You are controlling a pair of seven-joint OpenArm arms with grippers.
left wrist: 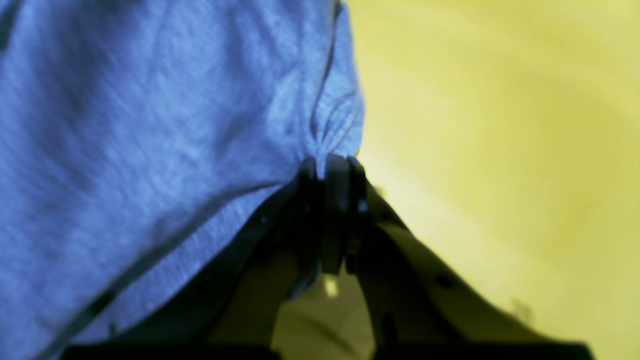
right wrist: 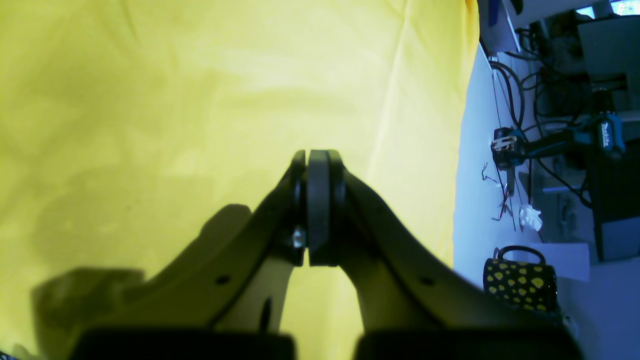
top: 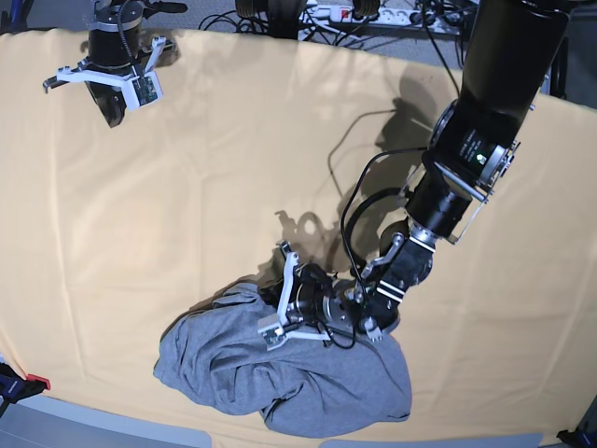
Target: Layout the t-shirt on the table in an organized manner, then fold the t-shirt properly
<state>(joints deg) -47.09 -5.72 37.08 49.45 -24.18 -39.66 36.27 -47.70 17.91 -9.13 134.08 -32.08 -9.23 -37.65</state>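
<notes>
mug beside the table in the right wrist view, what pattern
The handled black mug carries yellow spots, clearest in the right wrist view.

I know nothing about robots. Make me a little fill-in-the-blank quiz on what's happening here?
1. The left tool is pinching the ___ fabric of the t-shirt.
2. The right tool is shut and holds ___.
3. The t-shirt lies ___, not spread flat, on the table.

Missing words: grey; nothing; crumpled

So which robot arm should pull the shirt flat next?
The left. Its gripper is already shut on a fold of the crumpled t-shirt. The right gripper hangs shut and empty at the table's far corner.
</notes>
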